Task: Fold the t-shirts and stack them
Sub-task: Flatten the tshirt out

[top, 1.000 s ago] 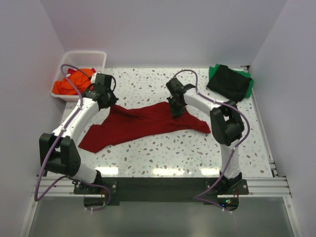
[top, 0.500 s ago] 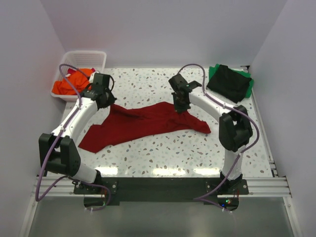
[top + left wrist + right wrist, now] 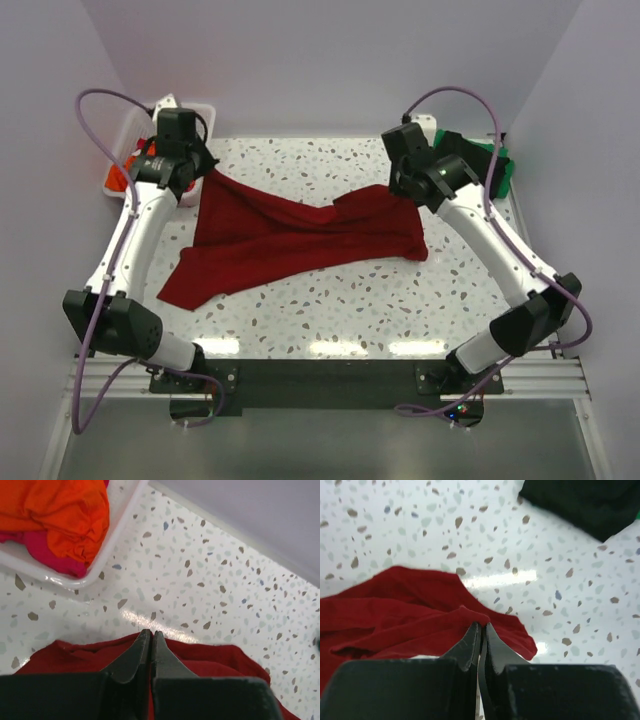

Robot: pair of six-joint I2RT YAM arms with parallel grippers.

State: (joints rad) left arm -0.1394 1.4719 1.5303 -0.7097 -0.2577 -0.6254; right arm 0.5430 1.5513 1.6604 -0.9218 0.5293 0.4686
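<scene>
right now the dark red t-shirt [image 3: 290,240] is stretched across the middle of the speckled table [image 3: 330,300]. its two far corners are pinched and lifted off the surface. the rest of the cloth sags back down onto the table, and one long end trails flat toward the near left.

the left gripper [image 3: 192,178] is at the far left, just beside the white basket [image 3: 117,530]. its jaws are clenched on the shirt's far left corner. in the left wrist view the two fingers meet tip to tip, with a rumpled red edge bunched right at them. inside the basket an orange t-shirt [image 3: 60,510] is heaped on top of a pink-red t-shirt [image 3: 47,550], both lying against the near wall of the basket.

the right gripper [image 3: 405,188] is at the far right of the shirt, and its jaws are likewise clamped tight on the cloth. in the right wrist view a fold of red fabric runs up into the closed fingertips, and a rounded flap of it lies on the table beyond them.

further back, in the far right corner, a black t-shirt [image 3: 580,500] lies apart from the red one. a green t-shirt [image 3: 503,165] shows only as a thin edge beside it. in the overhead view the right arm hides part of that pile.
</scene>
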